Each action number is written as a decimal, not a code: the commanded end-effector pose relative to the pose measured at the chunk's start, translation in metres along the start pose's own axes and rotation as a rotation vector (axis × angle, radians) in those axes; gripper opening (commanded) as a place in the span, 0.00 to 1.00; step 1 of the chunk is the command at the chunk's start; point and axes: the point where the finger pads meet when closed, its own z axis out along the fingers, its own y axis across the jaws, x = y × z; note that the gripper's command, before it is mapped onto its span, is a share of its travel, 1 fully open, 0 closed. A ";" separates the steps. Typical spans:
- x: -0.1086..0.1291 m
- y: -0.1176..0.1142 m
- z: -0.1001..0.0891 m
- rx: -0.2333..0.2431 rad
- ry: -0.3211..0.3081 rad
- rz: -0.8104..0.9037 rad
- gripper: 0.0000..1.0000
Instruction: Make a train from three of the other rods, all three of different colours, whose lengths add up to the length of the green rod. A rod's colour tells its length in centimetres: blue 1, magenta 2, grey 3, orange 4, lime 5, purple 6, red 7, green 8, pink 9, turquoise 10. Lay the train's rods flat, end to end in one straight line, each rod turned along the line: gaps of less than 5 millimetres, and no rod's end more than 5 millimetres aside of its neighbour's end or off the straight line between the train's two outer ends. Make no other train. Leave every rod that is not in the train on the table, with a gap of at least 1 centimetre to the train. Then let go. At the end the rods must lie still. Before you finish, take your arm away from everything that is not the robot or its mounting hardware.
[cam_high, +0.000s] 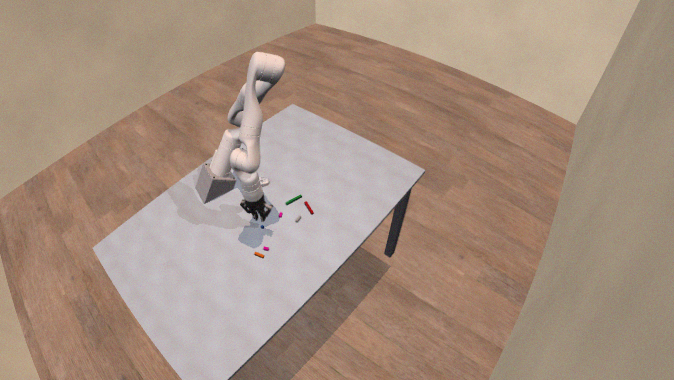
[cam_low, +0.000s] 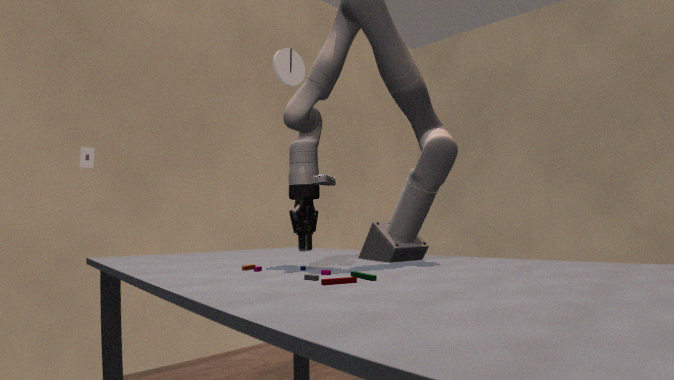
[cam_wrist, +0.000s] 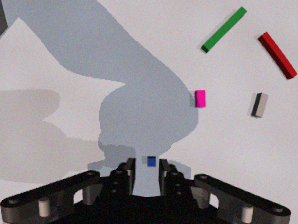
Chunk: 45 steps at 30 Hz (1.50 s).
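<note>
Claw (cam_wrist: 152, 179) part open, empty, above table (cam_high: 350, 165); blue rod (cam_wrist: 152, 161) directly below between fingertips, too short for clear long axis.

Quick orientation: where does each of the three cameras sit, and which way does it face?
Top: high in the room, looking down on table, whole arm.
Exterior: table height, side-on; shows arm, gripper.
Wrist: behind the fingers, looking down on blue rod.
Shared: green rod, red rod in all three.
</note>
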 end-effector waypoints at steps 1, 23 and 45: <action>-0.004 0.005 -0.014 -0.006 -0.020 -0.008 0.24; -0.004 0.004 -0.044 -0.006 -0.020 -0.008 1.00; -0.003 0.005 -0.044 -0.006 -0.020 -0.023 1.00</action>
